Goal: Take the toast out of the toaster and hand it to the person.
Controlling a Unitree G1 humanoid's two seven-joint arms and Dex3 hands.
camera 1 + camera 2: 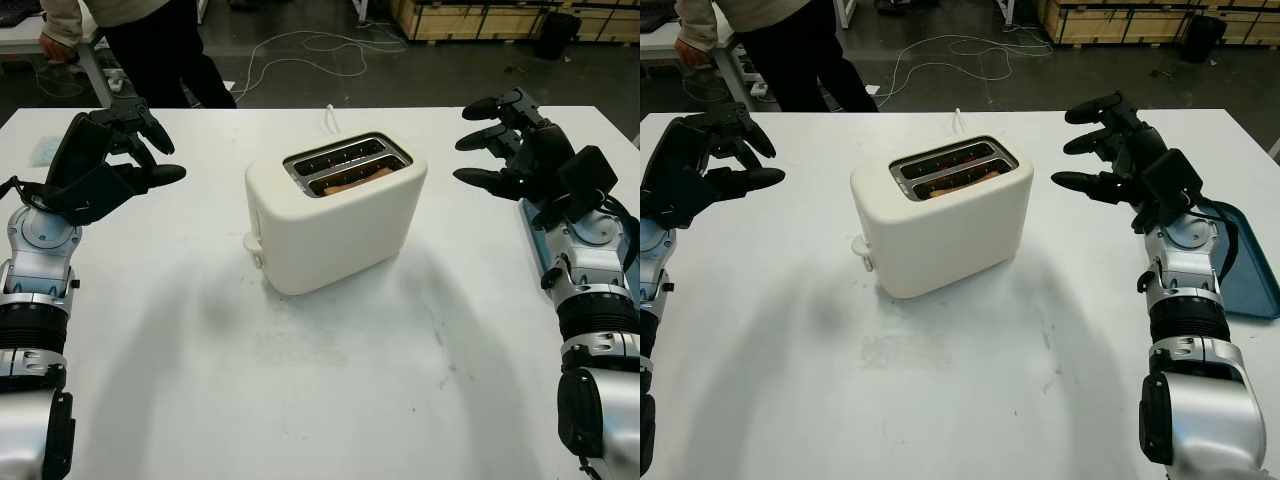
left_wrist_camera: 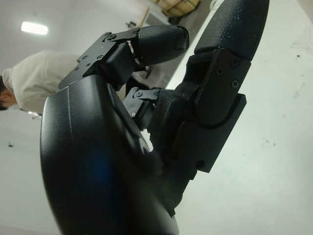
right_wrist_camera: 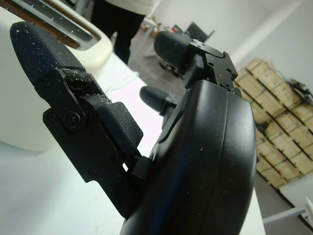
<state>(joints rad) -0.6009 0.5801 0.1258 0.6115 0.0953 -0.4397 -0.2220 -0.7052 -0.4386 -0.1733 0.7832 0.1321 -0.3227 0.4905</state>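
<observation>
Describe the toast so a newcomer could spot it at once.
Find the cream two-slot toaster in the middle of the white table. The toast sits in the slot nearer the robot, a brown edge just below the rim; the farther slot looks dark, with no bread visible.

Black three-fingered hands (image 1: 120, 150) with screwed fingers (image 2: 161, 41) on ribbed silver-and-black forearms (image 1: 35, 290).

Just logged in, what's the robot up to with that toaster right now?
Nothing is grasped yet. The white toaster sits mid-table with a slice of toast in its nearer slot. The left hand and right hand are both empty, raised on either side of the toaster and clear of it. A person stands beyond the table's far left corner. A blue tray lies at the table's right edge.
</observation>
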